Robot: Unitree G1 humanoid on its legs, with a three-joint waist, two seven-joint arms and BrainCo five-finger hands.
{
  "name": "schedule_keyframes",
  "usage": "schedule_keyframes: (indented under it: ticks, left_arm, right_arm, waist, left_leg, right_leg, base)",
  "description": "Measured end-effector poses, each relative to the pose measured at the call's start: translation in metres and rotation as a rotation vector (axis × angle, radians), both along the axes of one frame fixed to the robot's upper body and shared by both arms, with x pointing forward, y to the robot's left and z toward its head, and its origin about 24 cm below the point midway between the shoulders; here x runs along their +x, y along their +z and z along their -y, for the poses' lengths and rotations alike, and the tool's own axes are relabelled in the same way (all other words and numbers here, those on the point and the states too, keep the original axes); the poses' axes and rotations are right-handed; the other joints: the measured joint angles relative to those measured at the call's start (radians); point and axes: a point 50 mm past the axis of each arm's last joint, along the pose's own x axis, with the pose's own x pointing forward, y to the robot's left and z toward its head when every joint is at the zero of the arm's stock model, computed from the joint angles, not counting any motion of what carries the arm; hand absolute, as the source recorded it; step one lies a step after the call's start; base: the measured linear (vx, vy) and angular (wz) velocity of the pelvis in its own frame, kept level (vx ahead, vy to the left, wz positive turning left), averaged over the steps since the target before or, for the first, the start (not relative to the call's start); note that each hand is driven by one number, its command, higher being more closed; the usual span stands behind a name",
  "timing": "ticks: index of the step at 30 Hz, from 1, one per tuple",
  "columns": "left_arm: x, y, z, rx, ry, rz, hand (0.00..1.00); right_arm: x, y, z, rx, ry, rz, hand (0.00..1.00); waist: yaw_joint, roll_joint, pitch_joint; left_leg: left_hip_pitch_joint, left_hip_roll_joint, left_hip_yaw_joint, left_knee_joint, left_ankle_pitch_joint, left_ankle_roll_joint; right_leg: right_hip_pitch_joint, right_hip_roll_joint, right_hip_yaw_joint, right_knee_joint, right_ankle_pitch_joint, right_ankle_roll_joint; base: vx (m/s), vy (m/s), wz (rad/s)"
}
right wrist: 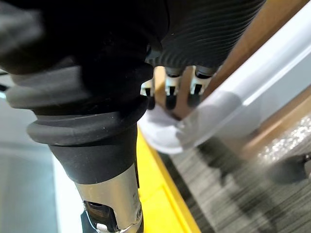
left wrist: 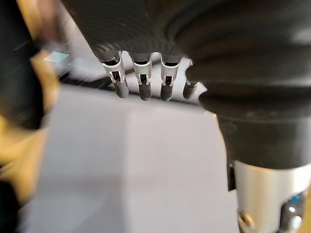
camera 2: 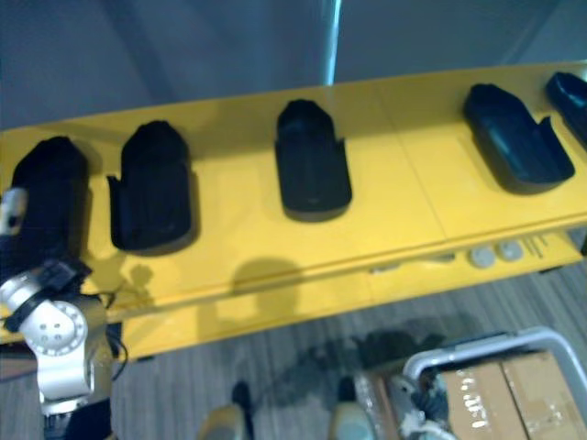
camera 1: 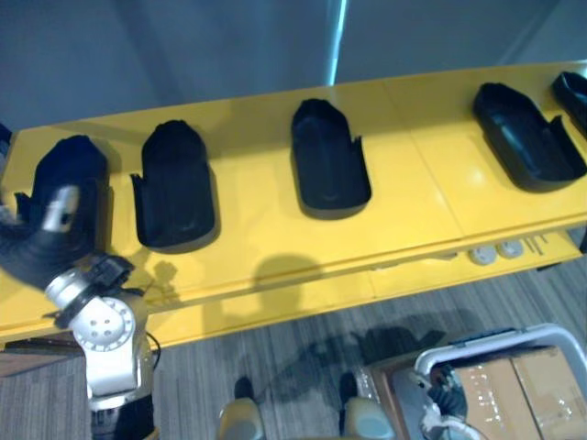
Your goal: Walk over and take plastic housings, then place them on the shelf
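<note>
Yellow shelf (camera 1: 275, 229) spans mid frame, edge to edge. Five black housings lie on it, cavity side up.

**Layout, L to R**
- Far left: hsg 1 (camera 1: 69, 160). L hand (camera 1: 53, 220) overlaps its near end in the eye views; contact can't be confirmed. In the L wrist view the fingers (left wrist: 144, 82) are straight and slack w/ nothing in them, so the hand is released and empty.
- Left of centre: hsg 2 (camera 1: 176, 188), just beside hsg 1, not touching.
- Centre: hsg 3 (camera 1: 328, 160), well apart from both neighbours.
- Upper right: hsg 4 (camera 1: 527, 133).
- Right edge: hsg 5 (camera 1: 573, 92), cut off by the frame.
- Lower right: cart (camera 1: 514, 341) w/ box (camera 1: 527, 385). R hand (right wrist: 167, 92) hangs near the cart's white rail, fingers slack, grasping nothing.

**Risks (judgement)**
1. On pull-back, L fingers may snag the hsg 1 wall and drag it toward the front edge. Cause: light hollow shell, hand close over it.
2. A sideways wrist swing may knock hsg 2. Cause: small gap to hsg 1.
3. R hand may hook the cart rail on a turn. Cause: hand low and near the rail.

**Orientation**
- Hsg 1–3: long axis runs lower to upper in frame, across the shelf. The rounded narrow end points to the upper edge. On hsg 2–3 the wide notched end faces the front edge; on hsg 1 that end is hidden by the hand.
- Hsg 4: axis is skewed, upper left to lower right, rounded end at upper left.
- Hsg 5: too cropped to tell.
</note>
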Motion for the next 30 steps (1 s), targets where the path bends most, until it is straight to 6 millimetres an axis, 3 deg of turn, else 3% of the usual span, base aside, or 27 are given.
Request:
schedule_keyframes:
  ticks: [4,11,17,30]
  left_arm:
    - [0.017,-0.006,-0.016,0.021,-0.084,-0.106,0.00]
    - [0.022,-0.018,-0.025,-0.048,-0.122,-0.157,0.00]
    - [0.025,-0.028,-0.024,-0.062,-0.147,-0.224,0.00]
    - [0.040,-0.065,-0.021,-0.102,-0.238,-0.475,0.00]
  right_arm:
    - [-0.001,0.001,0.004,-0.005,0.007,-0.003,0.00]
    - [-0.003,0.001,0.006,-0.009,0.007,-0.005,0.00]
    - [-0.002,0.002,0.007,-0.013,0.008,0.000,0.00]
    - [0.004,0.011,0.017,-0.051,0.021,0.029,0.00]
  waist:
    - [-0.001,0.002,-0.003]
    - [-0.007,0.014,-0.010]
    - [-0.007,0.036,-0.024]
    - [-0.005,0.038,-0.025]
  left_leg:
    - [0.001,-0.001,0.018,0.000,0.001,0.001]
    - [-0.002,-0.001,0.021,0.003,0.003,0.002]
    - [-0.002,-0.001,0.023,0.000,0.003,0.002]
    - [-0.001,-0.001,0.046,-0.009,0.005,0.002]
  right_leg:
    - [-0.013,-0.001,0.022,0.002,0.006,0.001]
    - [-0.014,-0.001,0.025,0.002,0.011,0.003]
    - [-0.014,-0.001,0.025,0.001,0.011,0.003]
    - [-0.027,-0.002,0.038,0.003,0.012,0.003]
  base:
    - [-0.02,0.012,-0.12]
    - [-0.03,0.004,-0.02]
    - [0.00,0.000,0.00]
    - [0.00,0.002,-0.02]
